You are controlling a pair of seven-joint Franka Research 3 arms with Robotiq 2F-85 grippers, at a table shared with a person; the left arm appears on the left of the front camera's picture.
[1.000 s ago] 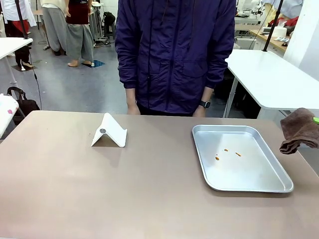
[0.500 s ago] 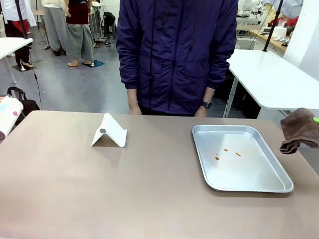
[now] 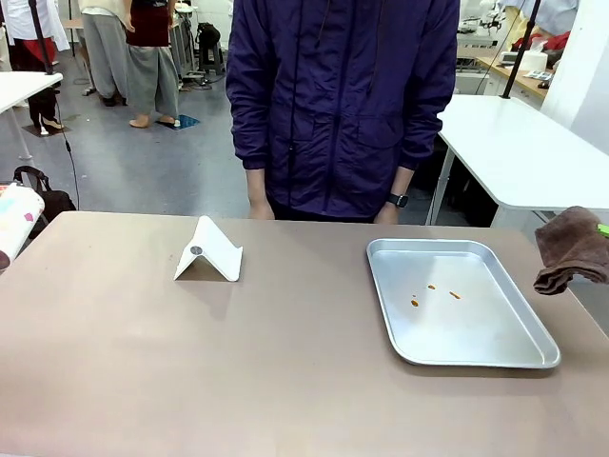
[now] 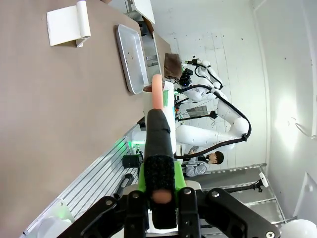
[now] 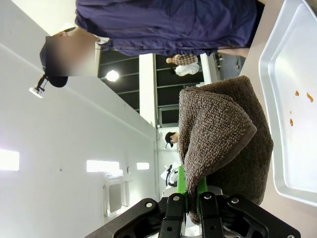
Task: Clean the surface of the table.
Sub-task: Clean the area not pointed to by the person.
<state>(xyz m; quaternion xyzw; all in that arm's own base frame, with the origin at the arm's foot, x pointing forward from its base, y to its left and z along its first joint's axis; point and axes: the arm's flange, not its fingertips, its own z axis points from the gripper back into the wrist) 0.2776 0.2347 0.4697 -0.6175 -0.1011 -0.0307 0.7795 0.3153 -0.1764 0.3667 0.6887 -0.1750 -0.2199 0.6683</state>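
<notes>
The person in the dark purple jacket (image 3: 343, 105) has shifted, slightly rightward, behind the wide tan-brown table (image 3: 285, 371). On the table sit a white folded stand (image 3: 209, 252) and a silver metal tray (image 3: 476, 328). A brown terry cloth (image 3: 571, 246) hangs past the right edge.

Left wrist: my left fingers (image 4: 143, 181) pinch a black-handled, pink-tipped tool (image 4: 158, 134), with the table alongside.

Right wrist: my right fingers (image 5: 179, 198) clamp the cloth, near the tray.

Grey floor (image 3: 143, 171) lies far behind. 1 white-topped table (image 3: 523, 143) stands far right below a white wall (image 3: 590, 67); a second white table (image 3: 24, 84) far left.
</notes>
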